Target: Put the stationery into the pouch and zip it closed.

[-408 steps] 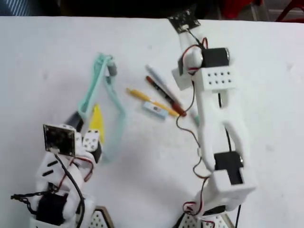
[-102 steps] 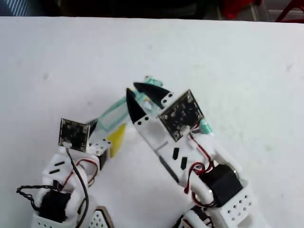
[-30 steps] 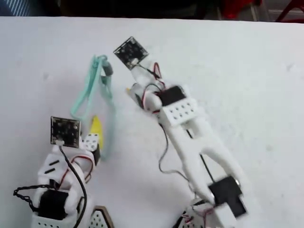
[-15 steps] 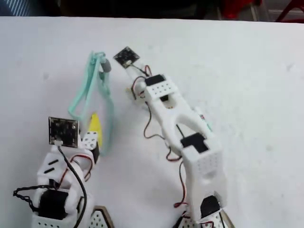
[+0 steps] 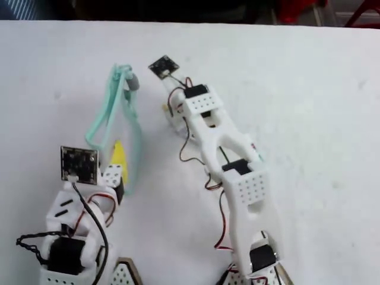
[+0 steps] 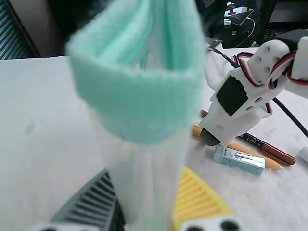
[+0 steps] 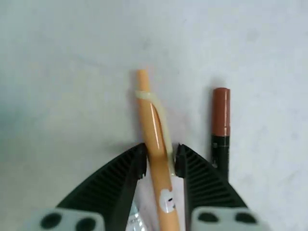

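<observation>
The right gripper [image 7: 159,153] clamped the orange pen [image 7: 153,120] on the table [image 7: 72,57]; the left gripper [image 6: 144,207] gripped the green pouch [image 6: 137,91].

The gripper [image 7: 160,155] has its two black fingers [image 7: 126,178] pressed on both sides of an orange pen [image 7: 150,115], which lies on the white table [image 7: 72,62]. Near the pen, parallel to it but not touching, lies a brown marker [image 7: 221,115].

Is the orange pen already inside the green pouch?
No, the orange pen lies on the table between the right jaws, outside the green pouch.
</observation>
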